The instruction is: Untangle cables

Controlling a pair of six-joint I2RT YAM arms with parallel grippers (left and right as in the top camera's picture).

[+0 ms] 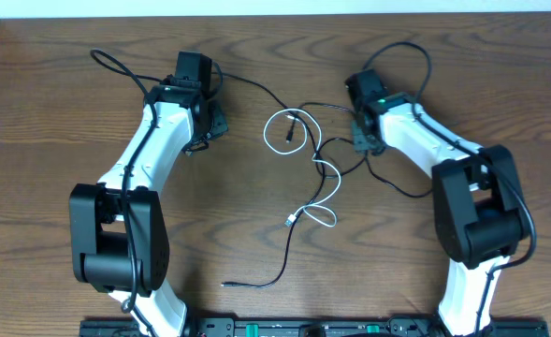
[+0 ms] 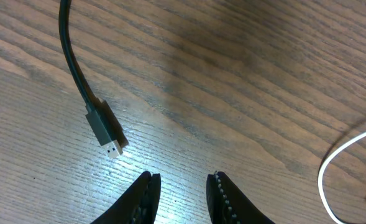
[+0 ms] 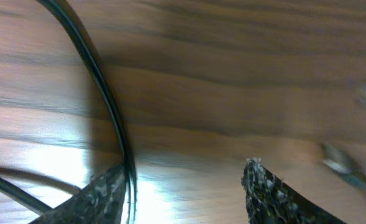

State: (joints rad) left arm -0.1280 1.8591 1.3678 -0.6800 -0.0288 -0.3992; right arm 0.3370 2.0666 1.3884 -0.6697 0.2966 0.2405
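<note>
Overhead, the white cable [image 1: 294, 219] lies in loose loops mid-table [image 1: 60, 112], crossed by the thin black cable [image 1: 252, 285]. The left gripper [image 2: 181, 180] stands narrowly parted and empty, near the black cable's metal-tipped plug [image 2: 105, 129]. The right gripper [image 3: 186, 168] gapes wider, with a black strand [image 3: 108, 106] running beside one finger, unclamped.

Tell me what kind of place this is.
Likely a robotics lab workbench, not a home: the left arm and right arm are mounted at one edge of a wood-grain table, with a black USB cable and a white cable laid out.
</note>
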